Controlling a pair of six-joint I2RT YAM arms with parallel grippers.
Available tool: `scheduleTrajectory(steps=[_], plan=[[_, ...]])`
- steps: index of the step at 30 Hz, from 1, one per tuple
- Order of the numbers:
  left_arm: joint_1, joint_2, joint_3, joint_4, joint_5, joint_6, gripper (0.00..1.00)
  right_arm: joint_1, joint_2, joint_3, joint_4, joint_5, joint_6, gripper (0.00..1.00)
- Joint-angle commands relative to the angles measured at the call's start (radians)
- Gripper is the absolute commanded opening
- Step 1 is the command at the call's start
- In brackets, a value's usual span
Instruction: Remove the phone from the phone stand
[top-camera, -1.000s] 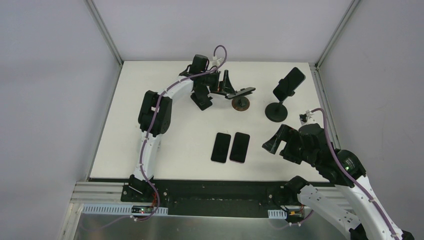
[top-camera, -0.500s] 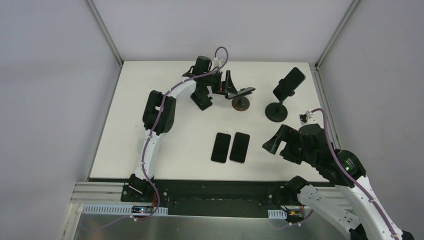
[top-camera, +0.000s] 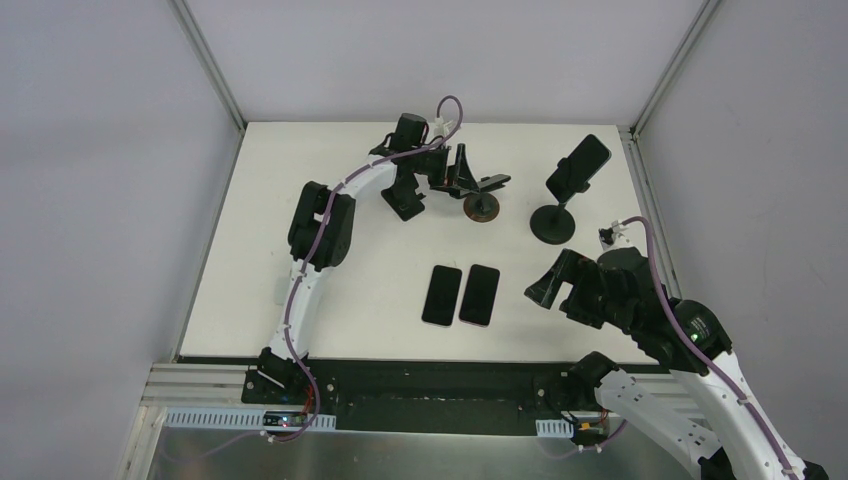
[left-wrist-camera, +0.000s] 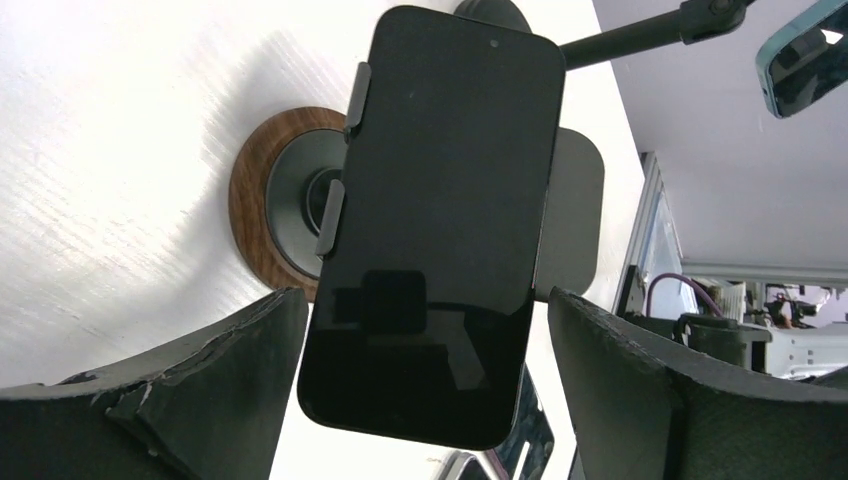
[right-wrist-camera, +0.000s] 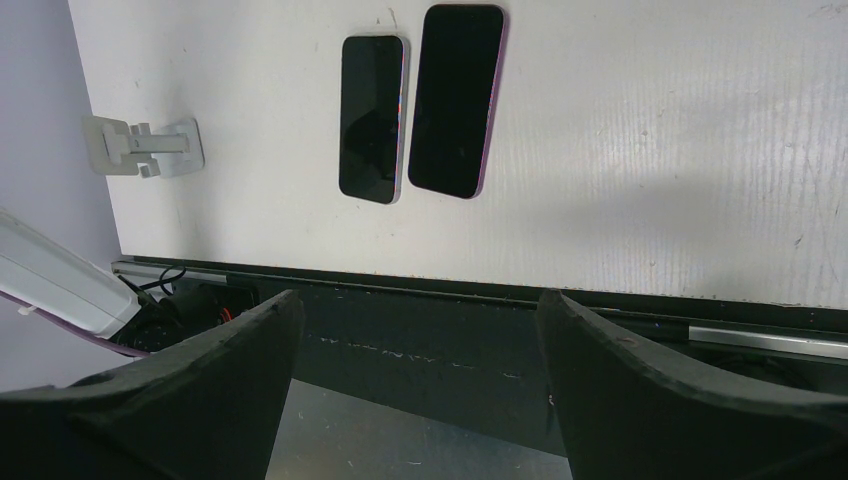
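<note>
A black phone (left-wrist-camera: 440, 220) sits clamped in a phone stand with a round wooden base (left-wrist-camera: 250, 215), at the back middle of the table (top-camera: 350, 290). In the top view the same phone (top-camera: 487, 183) is seen nearly edge-on above that base (top-camera: 482, 206). My left gripper (left-wrist-camera: 422, 300) is open, and the phone's near end lies between its two fingers (left-wrist-camera: 200, 390). A narrow gap shows on the left side and a wider one on the right. My right gripper (top-camera: 550, 285) hangs open and empty over the table's front right.
A second black stand (top-camera: 553, 222) at the back right holds another phone (top-camera: 578, 165). Two phones (top-camera: 441, 294) (top-camera: 479, 294) lie flat side by side near the front middle. A small white holder (right-wrist-camera: 145, 148) lies near the table's left edge.
The left arm has pushed slightly right, bringing its gripper further around the phone's end, and its fingers have drawn in a little. The right arm has not moved.
</note>
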Motion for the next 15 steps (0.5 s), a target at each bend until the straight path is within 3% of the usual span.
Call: scheduleTrajectory(steps=[1,9,15], plan=[[-0.005,-0.004,0.007,0.022,0.078,0.021,0.92,-0.005,-0.006,-0.008,-0.003,0.01,-0.011,0.89],[-0.005,-0.016,-0.003,0.022,0.096,0.026,0.81,-0.005,-0.007,-0.004,-0.002,0.007,-0.012,0.89],[-0.005,-0.021,-0.017,0.022,0.113,0.028,0.84,-0.005,-0.016,-0.007,-0.003,0.005,-0.008,0.89]])
